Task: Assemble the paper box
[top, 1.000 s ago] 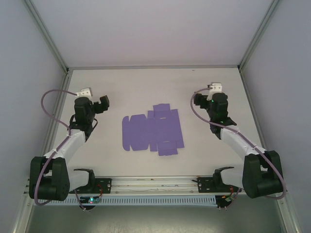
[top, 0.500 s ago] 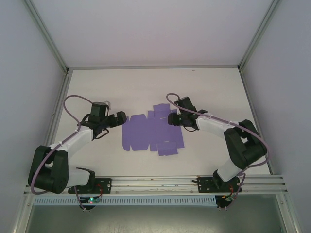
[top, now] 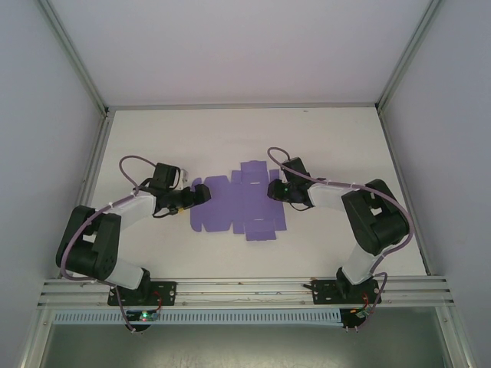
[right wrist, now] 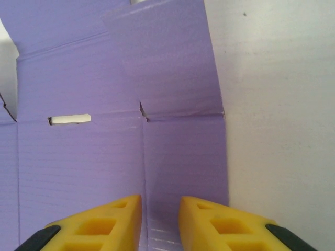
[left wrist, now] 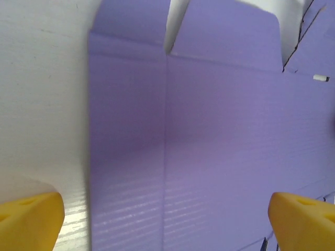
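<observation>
A flat purple paper box (top: 239, 203) sheet lies at the centre of the white table (top: 345, 138). The left tool (top: 201, 193) sits at the sheet's left edge, its yellow fingers (left wrist: 31, 219) spread wide. The right tool (top: 273, 188) sits at the sheet's right edge, its fingers (right wrist: 99, 225) nearly pressed together over the paper.

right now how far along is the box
Barely started. Nothing is folded: the purple sheet lies flat on the table, flaps and creases spread out. In hand: the left end effector sits wide open at the sheet's left edge, and the right end effector, fingers nearly together, at its right edge. Every fold is left.
</observation>
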